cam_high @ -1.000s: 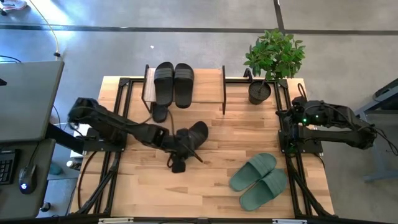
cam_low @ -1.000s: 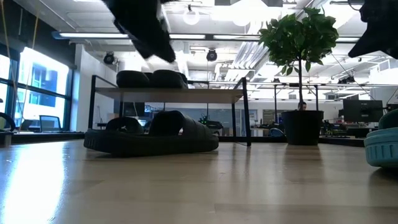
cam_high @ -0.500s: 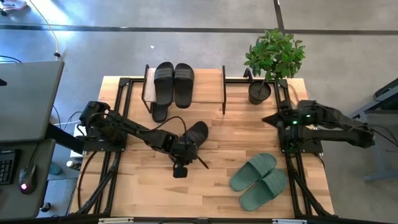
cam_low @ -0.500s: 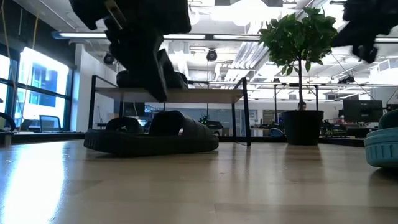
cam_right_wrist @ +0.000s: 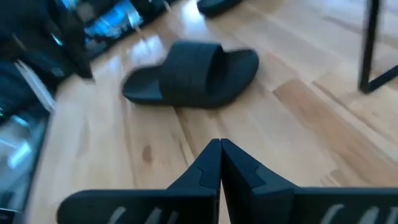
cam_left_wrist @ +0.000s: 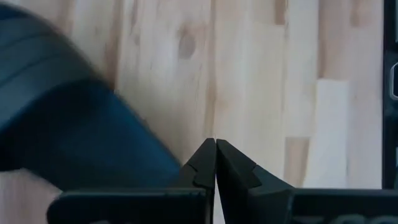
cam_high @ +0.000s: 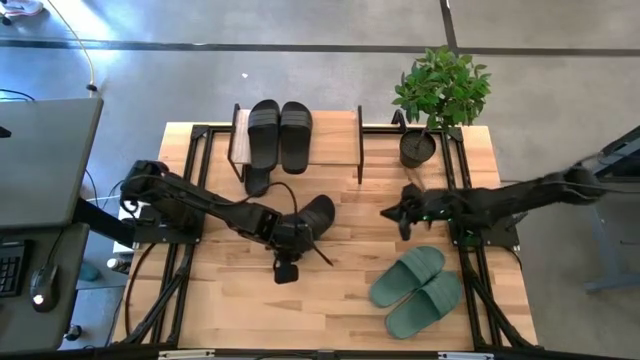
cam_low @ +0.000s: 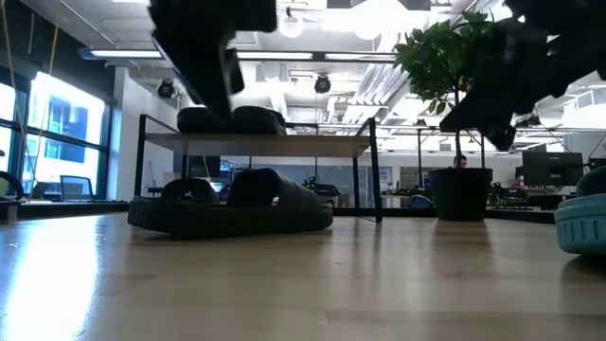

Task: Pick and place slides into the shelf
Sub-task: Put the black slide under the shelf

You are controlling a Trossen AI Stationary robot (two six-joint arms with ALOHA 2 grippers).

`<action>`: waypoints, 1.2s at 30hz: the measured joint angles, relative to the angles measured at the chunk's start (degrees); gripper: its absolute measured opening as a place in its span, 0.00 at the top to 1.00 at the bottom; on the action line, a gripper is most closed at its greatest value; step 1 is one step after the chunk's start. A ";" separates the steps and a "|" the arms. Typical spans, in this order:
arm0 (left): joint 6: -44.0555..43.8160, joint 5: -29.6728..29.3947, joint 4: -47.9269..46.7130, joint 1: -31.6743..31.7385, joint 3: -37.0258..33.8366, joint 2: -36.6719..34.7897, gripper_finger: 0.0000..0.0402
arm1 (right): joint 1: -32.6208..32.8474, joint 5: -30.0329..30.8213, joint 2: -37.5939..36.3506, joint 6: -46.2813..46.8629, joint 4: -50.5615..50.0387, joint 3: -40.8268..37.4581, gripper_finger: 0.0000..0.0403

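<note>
One matte black slide (cam_high: pixel 318 214) lies sole-down on the table in front of the shelf (cam_high: pixel 335 140); the low view shows this black slide (cam_low: pixel 232 204) flat on the wood. Two black slides (cam_high: pixel 280 135) rest on the shelf's plank, and another (cam_high: pixel 257 183) sticks out from under it. The sage green pair (cam_high: pixel 415 290) lies near the right front. My left gripper (cam_left_wrist: pixel 216 144) is shut, raised above the table just near-left of the loose slide (cam_left_wrist: pixel 62 130). My right gripper (cam_right_wrist: pixel 219 147) is shut and points at that slide (cam_right_wrist: pixel 193 71) from the right, well short of it.
A potted plant (cam_high: pixel 435 100) stands at the far right corner, right of the shelf. Black frame rails run along both table sides. Bare wood lies between the loose black slide and the green pair, and along the near edge.
My right arm has swung out from the table's right edge toward the middle, its shut gripper now aimed at the loose black slide. My left gripper dipped toward the table beside that slide, then rose again, staying shut. The slides have not moved.
</note>
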 joint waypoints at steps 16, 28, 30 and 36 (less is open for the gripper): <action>-2.48 -5.03 -7.97 0.02 -0.13 -12.15 1.00 | 5.19 7.13 42.54 -2.57 17.84 15.87 1.00; -1.06 -7.17 -13.05 -2.36 -0.18 -19.12 1.00 | 5.72 10.10 61.83 0.36 9.63 35.07 1.00; -0.96 -7.83 -11.88 -3.19 0.19 -20.00 1.00 | 6.02 10.25 63.38 0.59 7.69 37.53 1.00; -1.48 -10.63 -14.95 -5.02 -0.12 -22.49 1.00 | 5.48 10.63 67.76 0.09 4.62 45.37 1.00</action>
